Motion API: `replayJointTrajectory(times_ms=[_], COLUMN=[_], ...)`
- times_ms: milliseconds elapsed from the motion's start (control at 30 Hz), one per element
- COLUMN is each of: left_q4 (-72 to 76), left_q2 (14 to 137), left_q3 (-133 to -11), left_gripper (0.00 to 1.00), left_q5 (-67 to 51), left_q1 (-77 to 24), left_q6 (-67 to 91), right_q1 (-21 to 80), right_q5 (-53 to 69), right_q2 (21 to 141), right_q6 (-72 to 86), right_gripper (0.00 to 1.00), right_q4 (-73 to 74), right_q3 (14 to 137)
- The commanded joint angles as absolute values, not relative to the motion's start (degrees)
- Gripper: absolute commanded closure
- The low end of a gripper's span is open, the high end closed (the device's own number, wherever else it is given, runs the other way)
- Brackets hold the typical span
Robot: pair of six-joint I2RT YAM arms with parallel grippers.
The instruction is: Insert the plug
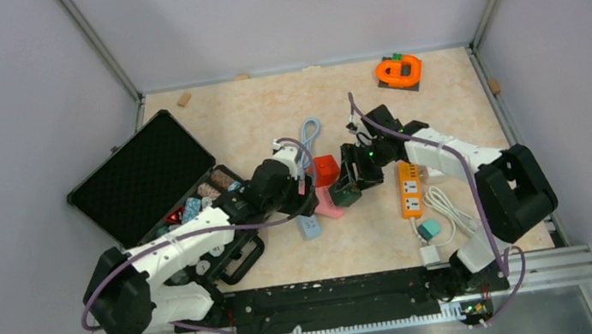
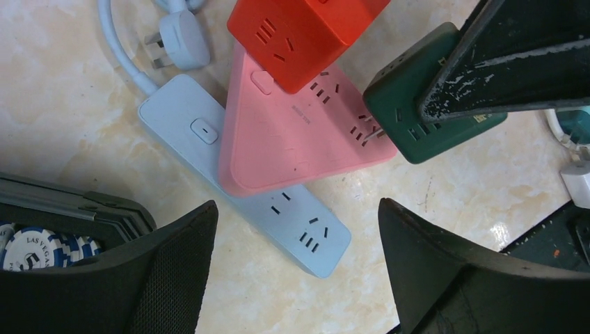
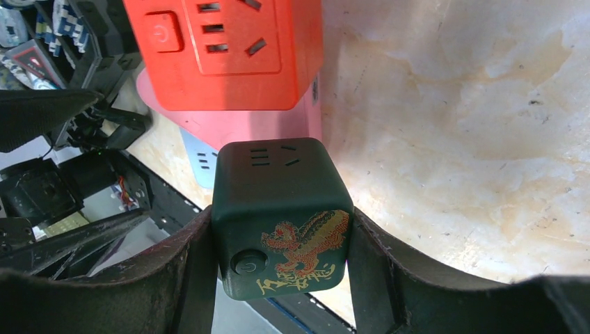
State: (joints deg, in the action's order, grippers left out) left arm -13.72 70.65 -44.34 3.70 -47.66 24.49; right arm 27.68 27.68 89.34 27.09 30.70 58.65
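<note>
Right gripper (image 3: pixel 280 217) clamps green cube socket (image 3: pixel 278 177) mid-tabletop; left gripper (image 2: pixel 296 209) wide, empty (white plug (image 2: pixel 179 35) not inserted).

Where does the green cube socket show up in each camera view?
Top external: green cube mid-picture, just right of the pink strip.
Left wrist: green cube upper right, by the pink strip's corner.
Right wrist: green cube bottom centre, clamped between the right fingers.
Shared landmark: red cube, close by in all three.
</note>
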Motion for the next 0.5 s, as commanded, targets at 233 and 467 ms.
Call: replayJointTrajectory(times_ms=[233, 467], left_q4=[-14.3, -13.7], left_q2=[75.6, 77.3], left_q3=[-47.9, -47.7], left_gripper=[0.22, 0.23], left_q5=[9.4, 11.1], left_q1=[-47.1, -46.7], left_q6=[23.3, 23.7], right_q1=[27.2, 27.2], right_q5=[27.0, 25.5], right_q2=[91.1, 90.4], right_q6=[26.2, 25.8], right_gripper=[1.0, 1.0], right_q4=[31.0, 32.9], right_q3=[63.0, 63.3])
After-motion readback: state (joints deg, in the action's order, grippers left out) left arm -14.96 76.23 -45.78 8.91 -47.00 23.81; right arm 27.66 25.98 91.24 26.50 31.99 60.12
